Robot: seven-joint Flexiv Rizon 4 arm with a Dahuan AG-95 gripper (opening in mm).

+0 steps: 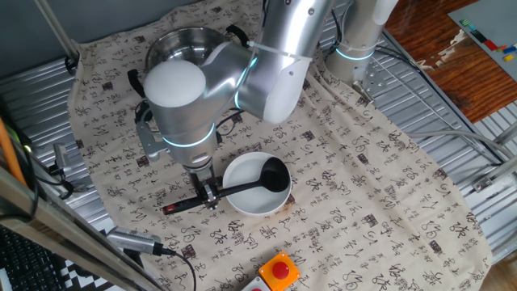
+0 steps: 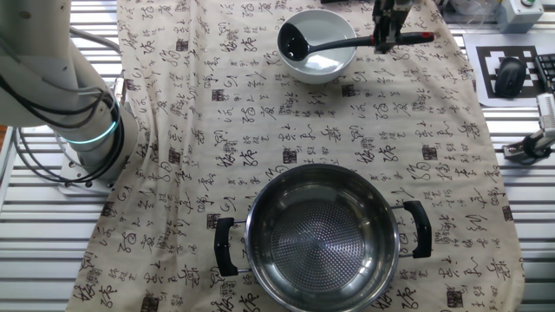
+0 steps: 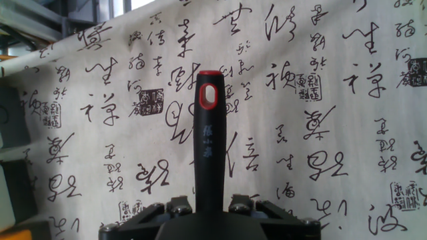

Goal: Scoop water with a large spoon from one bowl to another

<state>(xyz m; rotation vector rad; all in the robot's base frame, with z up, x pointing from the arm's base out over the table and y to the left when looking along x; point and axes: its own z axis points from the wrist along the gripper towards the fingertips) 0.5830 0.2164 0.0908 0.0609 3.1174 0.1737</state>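
Observation:
The black ladle (image 1: 260,183) has its cup over the white bowl (image 1: 236,173), and its long handle reaches left over the rim. My gripper (image 1: 209,194) is shut on the handle near its middle. In the other fixed view the gripper (image 2: 387,40) holds the handle to the right of the white bowl (image 2: 328,62), with the ladle's cup (image 2: 294,41) at the bowl's left side. The hand view shows the handle (image 3: 209,147) running up from between my fingers to its red tip. The steel bowl (image 2: 321,236) with black side handles stands apart, and it also shows behind the arm (image 1: 179,45).
A cloth with black calligraphy (image 1: 363,202) covers the table. A red button box (image 1: 279,271) sits at the cloth's front edge. The arm's base (image 2: 82,139) stands beside the cloth. Cables and a metal rail (image 1: 48,174) lie at the left.

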